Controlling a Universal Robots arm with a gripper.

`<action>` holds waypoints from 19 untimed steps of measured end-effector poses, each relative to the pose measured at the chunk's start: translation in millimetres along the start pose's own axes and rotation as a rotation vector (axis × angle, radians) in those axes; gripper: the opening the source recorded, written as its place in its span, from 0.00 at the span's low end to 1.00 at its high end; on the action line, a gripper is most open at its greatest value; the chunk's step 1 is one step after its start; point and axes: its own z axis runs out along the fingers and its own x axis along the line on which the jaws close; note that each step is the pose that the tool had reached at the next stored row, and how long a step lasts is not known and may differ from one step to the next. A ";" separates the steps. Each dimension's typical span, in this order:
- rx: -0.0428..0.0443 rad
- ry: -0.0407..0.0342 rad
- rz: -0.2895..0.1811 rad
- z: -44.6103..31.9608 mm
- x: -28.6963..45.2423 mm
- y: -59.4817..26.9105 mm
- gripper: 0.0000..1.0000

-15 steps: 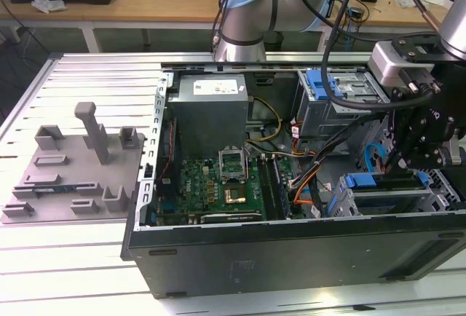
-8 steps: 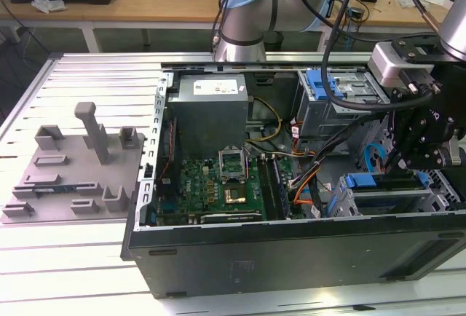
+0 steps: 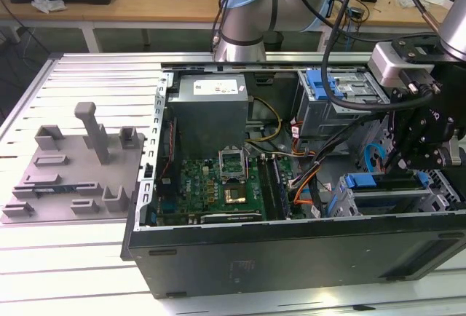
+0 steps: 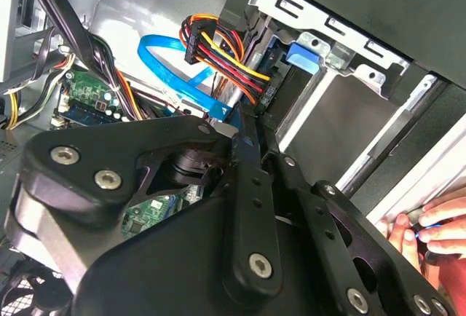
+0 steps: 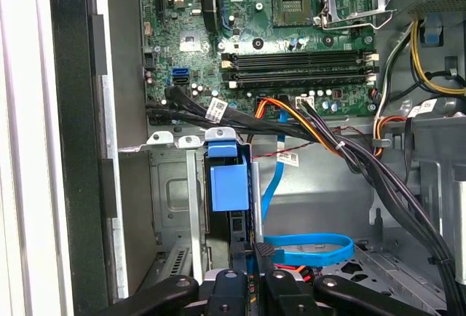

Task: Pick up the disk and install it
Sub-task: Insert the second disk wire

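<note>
The disk [image 5: 228, 185] stands edge-on in a slot of the metal drive cage [image 5: 171, 199], its blue carrier frame facing me. In the exterior view the disk [image 3: 386, 191] lies in the cage at the case's front right corner. My gripper [image 5: 258, 258] hangs just over the disk's end, its black fingers nearly closed, most likely on something thin. In the second wrist view the gripper [image 4: 251, 137] points at the disk [image 4: 300, 54], close to a plug with red, yellow and black wires [image 4: 218, 46].
The open computer case [image 3: 291, 247] holds a motherboard [image 3: 226, 178], a grey power-supply box [image 3: 211, 108] and a second blue-framed bay [image 3: 342, 87]. A blue ribbon cable [image 5: 306, 247] and black cable bundles [image 5: 349, 156] run beside the cage. A person's fingers [image 4: 429, 228] rest at the case edge. A grey fixture [image 3: 73, 163] sits on the exterior view's left.
</note>
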 end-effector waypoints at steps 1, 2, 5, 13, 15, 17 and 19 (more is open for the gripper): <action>0.0000 0.0007 0.000 -0.4 -0.2 0.0 0.16; 0.0001 0.0013 0.000 -0.7 -0.3 0.1 0.16; 0.0002 0.0035 0.000 -1.7 -0.5 0.5 0.16; 0.0003 0.0056 0.000 -2.4 -0.3 0.8 0.16; 0.0004 0.0058 0.000 -2.4 0.2 0.8 0.16; 0.0003 0.0057 0.000 -2.4 0.8 0.7 0.16; 0.0003 0.0056 0.000 -2.3 0.8 0.7 0.16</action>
